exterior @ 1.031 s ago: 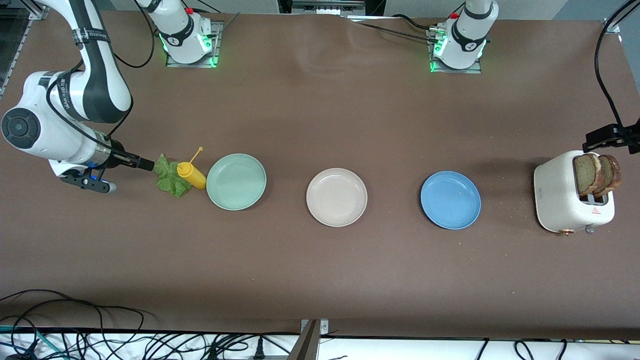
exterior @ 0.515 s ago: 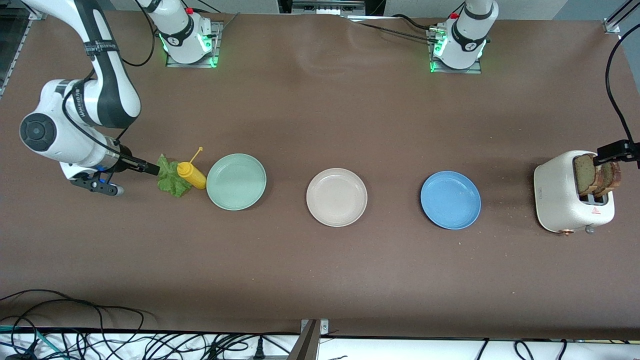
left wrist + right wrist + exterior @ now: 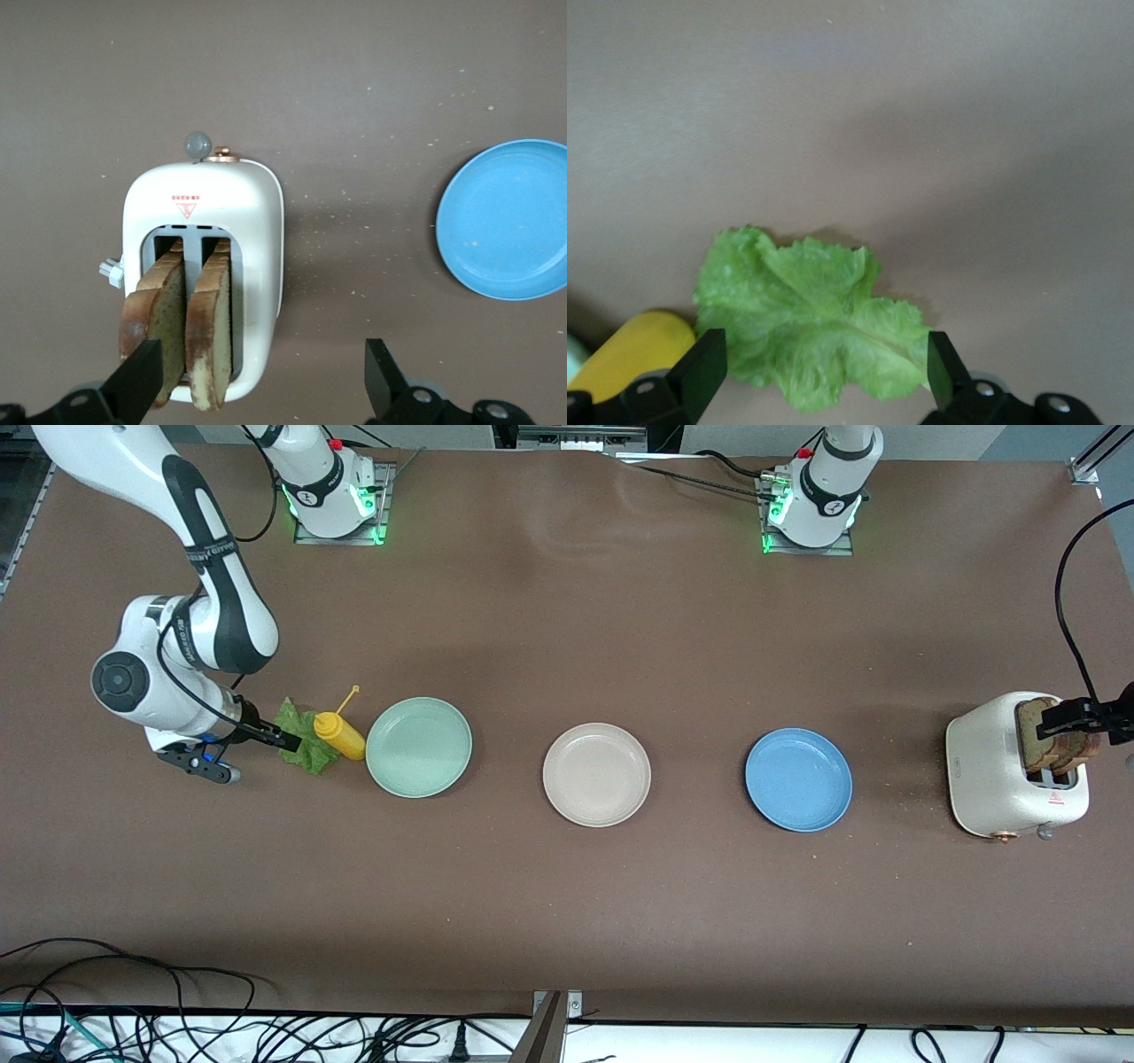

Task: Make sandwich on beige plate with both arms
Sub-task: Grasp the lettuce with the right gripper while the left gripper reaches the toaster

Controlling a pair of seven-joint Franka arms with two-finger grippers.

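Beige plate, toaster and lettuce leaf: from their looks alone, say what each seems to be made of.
Beige plate: probably matte plastic or melamine, possibly ceramic; dull, even surface, faint speckling.
Toaster: smooth cream shell, painted metal or plastic, with a coppery knob; the look leaves it open.
Lettuce leaf: thin, ruffled and veined; real leaf or soft imitation cannot be told.

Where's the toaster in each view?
Front view: toaster at the left arm's end of the table, beside the blue plate.
Left wrist view: toaster under the open left gripper, two bread slices standing in its slots.
Right wrist view: not in it.
Shared landmark: the blue plate.
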